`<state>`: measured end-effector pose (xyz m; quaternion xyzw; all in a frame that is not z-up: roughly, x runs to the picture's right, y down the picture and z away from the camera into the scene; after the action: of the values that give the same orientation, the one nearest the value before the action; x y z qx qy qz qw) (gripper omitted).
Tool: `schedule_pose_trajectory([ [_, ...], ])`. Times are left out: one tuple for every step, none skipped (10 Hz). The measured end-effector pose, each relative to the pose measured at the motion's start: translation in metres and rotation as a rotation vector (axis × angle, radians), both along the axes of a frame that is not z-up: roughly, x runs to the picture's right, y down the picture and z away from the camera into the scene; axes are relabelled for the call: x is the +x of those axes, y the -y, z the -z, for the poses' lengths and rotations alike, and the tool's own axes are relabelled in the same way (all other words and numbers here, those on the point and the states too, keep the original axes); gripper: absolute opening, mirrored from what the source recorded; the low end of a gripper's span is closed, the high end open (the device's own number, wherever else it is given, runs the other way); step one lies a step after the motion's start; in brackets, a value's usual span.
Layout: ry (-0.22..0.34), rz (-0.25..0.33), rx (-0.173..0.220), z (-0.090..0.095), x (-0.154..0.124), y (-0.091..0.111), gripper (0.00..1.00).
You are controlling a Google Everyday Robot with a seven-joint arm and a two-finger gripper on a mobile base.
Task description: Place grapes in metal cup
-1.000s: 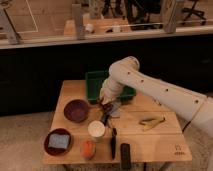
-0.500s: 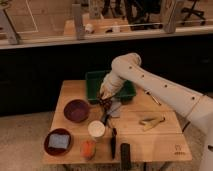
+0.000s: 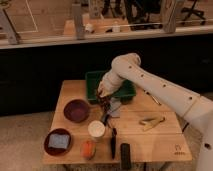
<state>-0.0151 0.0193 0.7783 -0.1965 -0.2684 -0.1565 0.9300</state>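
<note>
Spanning the frame from the right, white arm (image 3: pixel 160 90) reaches down over the wooden counter (image 3: pixel 150 137). Green bin (image 3: pixel 95 80) at the counter's back edge, purple bowl (image 3: pixel 76 110) left of centre, dark plate (image 3: pixel 59 142) with a blue item front-left. Tool (image 3: pixel 103 98) hangs just in front of the bin, clamped on the grapes (image 3: pixel 104 102). Metal cup (image 3: pixel 115 107) just right of it. Cream-topped cup (image 3: pixel 96 129) nearer the front, orange fruit (image 3: pixel 88 149) at the front edge.

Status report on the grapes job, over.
Gripper well above table centre, by green bin. Grapes at its tip, grasp unclear. Metal cup just right, apart. Purple bowl left, not blocking.
</note>
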Motion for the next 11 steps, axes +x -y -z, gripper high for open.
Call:
schedule_pose_trajectory([
  [0.010,0.003,0.011,-0.002,-0.001,0.000,0.00],
  [0.029,0.017,0.030,-0.004,-0.002,-0.001,0.00],
  [0.046,0.033,0.046,-0.007,-0.002,-0.002,0.00],
  [0.057,0.046,0.058,-0.009,-0.001,-0.004,0.00],
  [0.071,0.065,0.075,-0.012,0.001,-0.007,0.00],
  [0.084,0.082,0.089,-0.016,0.003,-0.009,0.00],
  [0.093,0.096,0.107,-0.018,0.006,-0.011,0.00],
  [0.097,0.102,0.121,-0.020,0.008,-0.011,0.00],
  [0.101,0.107,0.139,-0.022,0.011,-0.012,0.00],
  [0.104,0.109,0.156,-0.024,0.014,-0.012,0.00],
  [0.110,0.110,0.176,-0.025,0.016,-0.014,0.00],
])
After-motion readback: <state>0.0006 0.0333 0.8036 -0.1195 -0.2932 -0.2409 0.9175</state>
